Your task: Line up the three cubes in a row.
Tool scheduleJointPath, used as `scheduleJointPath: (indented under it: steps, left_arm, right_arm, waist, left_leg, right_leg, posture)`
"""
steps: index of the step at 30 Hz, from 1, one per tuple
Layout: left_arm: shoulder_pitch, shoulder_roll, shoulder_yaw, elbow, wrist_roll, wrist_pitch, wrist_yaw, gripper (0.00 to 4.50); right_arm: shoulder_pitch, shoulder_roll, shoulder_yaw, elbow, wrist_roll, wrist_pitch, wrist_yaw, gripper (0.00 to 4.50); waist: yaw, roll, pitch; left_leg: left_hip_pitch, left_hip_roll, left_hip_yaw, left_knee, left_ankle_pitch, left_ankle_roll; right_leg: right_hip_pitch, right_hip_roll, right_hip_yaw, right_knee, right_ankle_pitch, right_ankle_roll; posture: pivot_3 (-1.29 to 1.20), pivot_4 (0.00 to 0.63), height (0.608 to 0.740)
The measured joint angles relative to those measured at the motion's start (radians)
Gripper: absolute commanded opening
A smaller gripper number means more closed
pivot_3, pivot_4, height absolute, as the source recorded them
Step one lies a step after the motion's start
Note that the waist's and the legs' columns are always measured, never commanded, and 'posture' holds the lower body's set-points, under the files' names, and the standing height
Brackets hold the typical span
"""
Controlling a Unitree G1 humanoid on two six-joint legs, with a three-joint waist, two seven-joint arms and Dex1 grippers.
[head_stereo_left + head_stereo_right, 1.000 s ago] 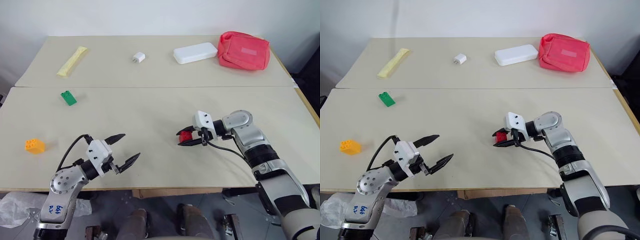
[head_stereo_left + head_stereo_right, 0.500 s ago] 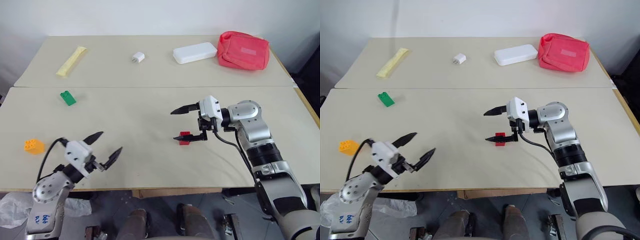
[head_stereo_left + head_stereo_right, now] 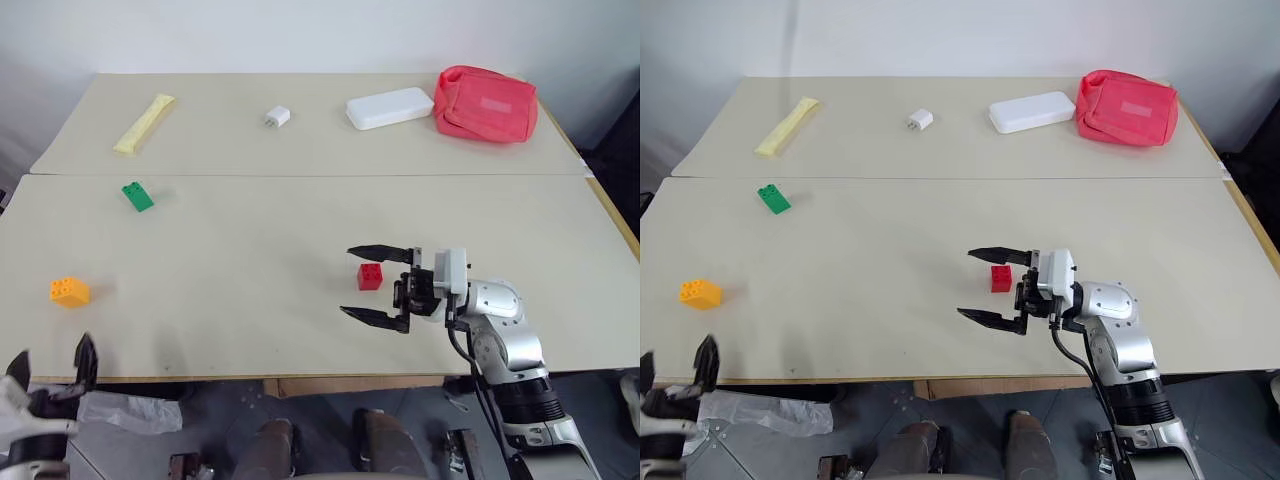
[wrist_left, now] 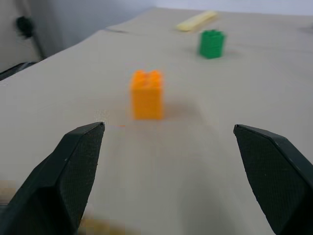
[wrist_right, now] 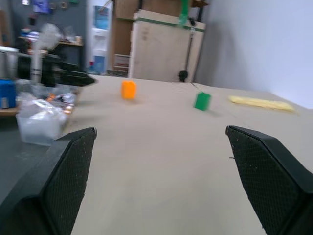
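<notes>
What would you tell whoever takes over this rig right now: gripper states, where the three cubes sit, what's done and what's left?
Right gripper: open, holding nothing, its fingers well above the red cube, which stands on the near table.
Left gripper: open, empty, at the table's near left edge, facing the orange cube.
Green cube: far left, untouched.
Done: red cube set down mid-table.
Left: bring orange and green cubes into a row with the red.

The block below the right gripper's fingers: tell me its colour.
Red. The block sits on the table below the open right gripper, clearest in the left eye view.
</notes>
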Motion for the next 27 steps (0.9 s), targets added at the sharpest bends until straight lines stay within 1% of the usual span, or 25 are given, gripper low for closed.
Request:
scheduleJointPath:
  steps: [2, 4, 7, 11, 14, 16, 19, 22, 25, 27]
  left_arm:
    - [-0.032, 0.037, -0.026, -0.001, 0.008, 0.008, -0.003, 4.50]
    - [-0.112, 0.101, -0.071, -0.005, 0.032, 0.032, -0.001, 4.50]
    - [-0.239, 0.158, -0.122, -0.025, 0.056, 0.079, 0.031, 4.50]
    - [-0.463, 0.203, -0.196, -0.002, 0.116, 0.221, 0.155, 4.50]
    - [-0.646, 0.227, -0.246, 0.091, 0.183, 0.341, 0.264, 4.50]
    - [-0.790, 0.225, -0.266, 0.204, 0.222, 0.398, 0.344, 4.50]
    - [-1.051, 0.212, -0.260, 0.419, 0.252, 0.415, 0.465, 4.50]
    - [-1.202, 0.234, -0.290, 0.595, 0.285, 0.391, 0.480, 4.50]
    - [-1.349, 0.268, -0.319, 0.866, 0.321, 0.346, 0.482, 4.50]
    - [-1.422, 0.288, -0.329, 1.010, 0.343, 0.321, 0.506, 4.50]
  right_arm:
    - [-0.006, 0.000, -0.012, 0.032, 0.000, -0.014, -0.017, 4.44]
    - [-0.014, 0.004, -0.040, 0.054, -0.006, -0.042, -0.053, 4.44]
    - [-0.010, 0.003, -0.082, 0.057, -0.009, -0.067, -0.110, 4.44]
    - [0.046, -0.013, -0.117, 0.050, -0.031, -0.083, -0.162, 4.44]
    - [0.060, -0.020, -0.121, 0.038, -0.043, -0.092, -0.184, 4.44]
    - [0.066, -0.029, -0.121, 0.023, -0.048, -0.093, -0.190, 4.44]
    - [0.067, -0.032, -0.108, -0.016, -0.050, -0.081, -0.206, 4.44]
    - [0.068, -0.033, -0.099, -0.042, -0.050, -0.070, -0.221, 4.44]
    - [0.067, -0.034, -0.091, -0.052, -0.050, -0.057, -0.231, 4.44]
    - [0.067, -0.034, -0.083, -0.053, -0.050, -0.053, -0.235, 4.44]
  waist:
    - [0.012, 0.000, 0.000]
    - [0.024, 0.000, 0.000]
    - [0.021, 0.000, 0.000]
    - [0.021, 0.000, 0.000]
    - [0.016, 0.000, 0.000]
    - [0.017, 0.000, 0.000]
    - [0.024, -0.002, 0.000]
    - [0.023, -0.002, 0.000]
    - [0.019, -0.002, 0.000]
    - [0.017, -0.002, 0.000]
  left_leg:
    - [0.000, 0.000, -0.001, 0.000, 0.000, 0.000]
    - [0.000, 0.000, -0.001, 0.000, 0.001, -0.001]
    - [0.000, -0.001, -0.002, 0.000, 0.001, -0.002]
    - [0.000, -0.001, -0.002, 0.000, 0.002, -0.002]
    - [0.000, -0.001, 0.000, 0.001, 0.002, -0.003]
    - [0.000, -0.001, 0.000, 0.001, 0.003, -0.003]
    - [-0.001, 0.000, -0.001, 0.003, 0.004, -0.005]
    - [-0.001, -0.001, -0.001, 0.002, 0.004, -0.004]
    - [-0.001, -0.001, 0.000, 0.002, 0.004, -0.004]
    - [-0.001, -0.001, 0.000, 0.002, 0.004, -0.004]
  right_leg:
    - [0.000, 0.000, -0.001, 0.000, 0.000, 0.000]
    - [0.000, 0.000, -0.001, 0.002, 0.000, 0.000]
    - [0.000, 0.000, -0.001, 0.003, 0.000, 0.000]
    - [-0.002, 0.001, -0.002, 0.010, 0.000, -0.001]
    - [-0.003, 0.003, -0.005, 0.012, 0.000, -0.001]
    - [-0.004, 0.007, -0.009, 0.012, 0.000, -0.001]
    - [-0.004, 0.009, -0.010, 0.012, 0.000, 0.000]
    - [-0.004, 0.009, -0.010, 0.012, 0.000, 0.000]
    - [-0.004, 0.009, -0.011, 0.012, 0.000, 0.000]
    - [-0.005, 0.009, -0.012, 0.012, 0.000, 0.000]
  posture:
    - [0.00, 0.150, 0.740]
    - [0.00, 0.150, 0.740]
    - [0.00, 0.150, 0.740]
    - [0.00, 0.150, 0.740]
    - [0.00, 0.150, 0.740]
    - [0.00, 0.150, 0.740]
    - [0.00, 0.150, 0.740]
    - [0.00, 0.150, 0.740]
    - [0.00, 0.150, 0.740]
    - [0.00, 0.150, 0.740]
